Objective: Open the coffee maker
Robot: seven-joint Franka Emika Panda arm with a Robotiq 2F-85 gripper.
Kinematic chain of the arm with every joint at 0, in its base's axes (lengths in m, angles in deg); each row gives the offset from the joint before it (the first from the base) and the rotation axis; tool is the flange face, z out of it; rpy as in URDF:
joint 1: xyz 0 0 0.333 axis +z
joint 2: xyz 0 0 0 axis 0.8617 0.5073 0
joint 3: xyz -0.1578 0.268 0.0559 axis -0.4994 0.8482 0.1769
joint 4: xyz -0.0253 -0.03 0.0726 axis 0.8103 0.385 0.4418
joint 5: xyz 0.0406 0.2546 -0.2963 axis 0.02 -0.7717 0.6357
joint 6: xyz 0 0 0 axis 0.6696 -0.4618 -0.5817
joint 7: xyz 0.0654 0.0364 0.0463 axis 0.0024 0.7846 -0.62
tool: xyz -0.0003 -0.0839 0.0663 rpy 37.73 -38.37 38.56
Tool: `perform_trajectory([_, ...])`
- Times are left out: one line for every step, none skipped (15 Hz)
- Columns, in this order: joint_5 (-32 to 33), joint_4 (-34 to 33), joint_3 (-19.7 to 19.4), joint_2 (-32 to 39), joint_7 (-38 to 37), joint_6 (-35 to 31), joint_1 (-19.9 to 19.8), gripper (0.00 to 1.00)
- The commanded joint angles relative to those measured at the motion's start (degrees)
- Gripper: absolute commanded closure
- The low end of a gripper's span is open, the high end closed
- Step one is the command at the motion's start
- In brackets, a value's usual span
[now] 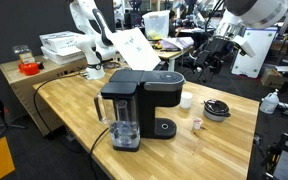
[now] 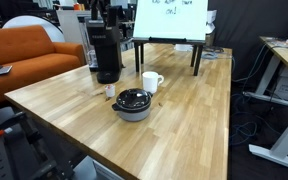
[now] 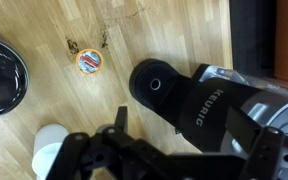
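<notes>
The coffee maker [image 1: 139,105] is a black boxy machine with a clear water tank on its side and stands on the wooden table; its top lid looks down. It also shows in an exterior view [image 2: 106,50] at the far left of the table. In the wrist view I look down on its top and round front button [image 3: 189,100], marked KEURIG. My gripper [image 3: 194,125] hovers above it, open, with one finger on each side of the machine's front. It holds nothing. I cannot tell whether it touches the machine.
A white mug [image 2: 151,82], a small grey round pot with a black lid [image 2: 134,103] and a small coffee pod [image 3: 89,62] lie beside the machine. A whiteboard easel [image 2: 174,20] stands at the table's far end. An orange sofa [image 2: 24,50] is beside the table.
</notes>
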Motion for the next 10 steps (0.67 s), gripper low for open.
perform_trajectory([0.08, -0.07, 0.45, -0.02, -0.08, 0.13, -0.48, 0.0])
perform_trajectory([0.08, -0.07, 0.45, -0.02, -0.08, 0.12, -0.48, 0.0])
perform_trajectory([0.08, -0.08, 0.45, -0.02, -0.08, 0.12, -0.48, 0.0])
perform_trajectory([0.08, -0.08, 0.45, -0.02, -0.08, 0.11, -0.48, 0.0])
perform_trajectory([0.08, -0.08, 0.45, -0.02, -0.08, 0.1, -0.48, 0.0])
perform_trajectory([-2.11, -0.37, 0.13, 0.2, 1.73, 0.65, -0.6, 0.0])
perform_trajectory([-5.58, -0.51, -0.19, 0.36, 4.13, 1.15, -0.68, 0.0])
perform_trajectory([-10.33, -0.58, -0.51, 0.36, 7.08, 1.78, -0.74, 0.0])
perform_trajectory([-12.64, -0.44, -0.64, 0.36, 8.45, 1.83, -0.9, 0.0])
perform_trajectory([-15.07, -0.4, -0.85, 0.43, 10.27, 2.1, -1.09, 0.0])
